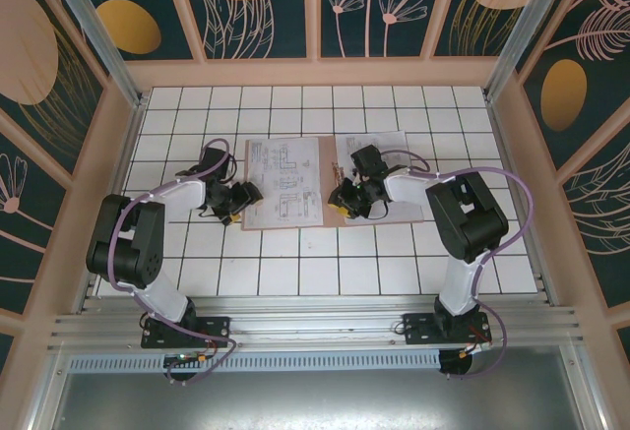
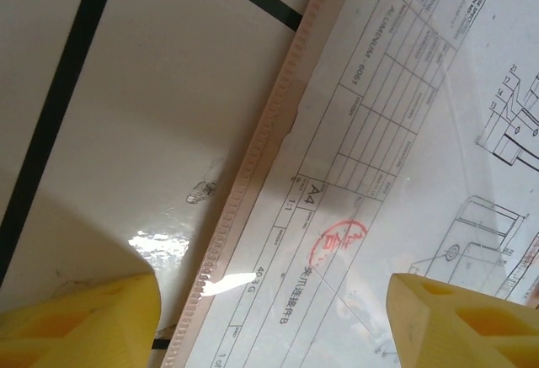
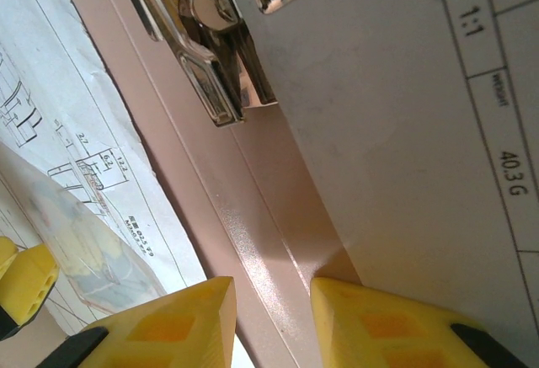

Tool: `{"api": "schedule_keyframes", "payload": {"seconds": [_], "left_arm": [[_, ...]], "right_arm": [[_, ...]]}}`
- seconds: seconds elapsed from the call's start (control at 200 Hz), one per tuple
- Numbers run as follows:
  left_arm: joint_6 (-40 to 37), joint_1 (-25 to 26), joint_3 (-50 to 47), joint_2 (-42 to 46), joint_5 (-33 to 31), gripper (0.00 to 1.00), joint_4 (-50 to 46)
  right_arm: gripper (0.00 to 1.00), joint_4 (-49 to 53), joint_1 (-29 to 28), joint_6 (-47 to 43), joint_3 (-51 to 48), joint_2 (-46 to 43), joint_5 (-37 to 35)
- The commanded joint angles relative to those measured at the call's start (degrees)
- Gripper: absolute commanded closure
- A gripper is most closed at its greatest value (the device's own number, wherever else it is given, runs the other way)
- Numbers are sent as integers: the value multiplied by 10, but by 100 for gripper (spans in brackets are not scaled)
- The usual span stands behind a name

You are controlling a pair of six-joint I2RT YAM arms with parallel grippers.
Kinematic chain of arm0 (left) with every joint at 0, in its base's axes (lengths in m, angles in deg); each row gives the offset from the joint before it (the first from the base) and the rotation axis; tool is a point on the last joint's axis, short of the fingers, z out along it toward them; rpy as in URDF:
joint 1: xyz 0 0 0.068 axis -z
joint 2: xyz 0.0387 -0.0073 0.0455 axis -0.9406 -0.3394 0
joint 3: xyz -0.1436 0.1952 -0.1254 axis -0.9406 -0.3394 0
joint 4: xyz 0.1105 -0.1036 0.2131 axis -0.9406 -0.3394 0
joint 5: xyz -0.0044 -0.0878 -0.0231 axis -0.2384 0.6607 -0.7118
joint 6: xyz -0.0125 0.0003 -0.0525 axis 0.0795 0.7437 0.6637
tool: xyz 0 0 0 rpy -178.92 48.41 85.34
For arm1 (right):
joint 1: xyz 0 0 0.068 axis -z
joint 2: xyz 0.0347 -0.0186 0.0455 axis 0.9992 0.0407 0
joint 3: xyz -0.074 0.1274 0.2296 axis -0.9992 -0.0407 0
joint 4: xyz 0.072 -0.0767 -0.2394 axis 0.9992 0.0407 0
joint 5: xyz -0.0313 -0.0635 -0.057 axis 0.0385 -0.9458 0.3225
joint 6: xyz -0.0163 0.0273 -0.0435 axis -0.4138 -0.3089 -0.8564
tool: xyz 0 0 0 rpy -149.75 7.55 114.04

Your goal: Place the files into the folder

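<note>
One pinkish-brown folder (image 3: 253, 216) is lying on the one tabletop (image 1: 295, 273). Two printed white sheets are showing from above: the left sheet (image 1: 283, 182) and the right sheet (image 1: 394, 145). One metal clip (image 3: 215, 48) is gleaming on the folder. Two grippers are hovering: the left gripper (image 1: 246, 194) and the right gripper (image 1: 343, 199).

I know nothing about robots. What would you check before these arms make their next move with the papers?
1. Folder lying open on the table: ok.
2. Left tool open, above the folder's edge: ok.
3. Right tool, at the folder's middle, gripping anything: no.
4. Printed sheet lying inside the folder's edge: ok.
5. Metal clip clamping a sheet: cannot tell.
</note>
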Motion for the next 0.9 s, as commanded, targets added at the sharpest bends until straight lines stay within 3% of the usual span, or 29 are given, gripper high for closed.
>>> {"api": "schedule_keyframes", "payload": {"seconds": [0.0, 0.145, 0.415, 0.615, 0.896], "left_arm": [[-4, 5, -16, -4, 82, 29, 92], [-2, 7, -16, 8, 121, 31, 126], [-22, 6, -6, 35, 107, 35, 91], [-14, 7, -9, 86, 136, 39, 103], [-31, 7, -15, 111, 179, 54, 107]], "right_arm": [[67, 48, -3, -13, -12, 41, -44], [67, 49, -2, -10, -10, 44, -42], [67, 50, 1, -7, -6, 47, -42], [67, 55, 8, -13, -2, 51, -40], [67, 52, 16, -19, 1, 49, -27]]}}
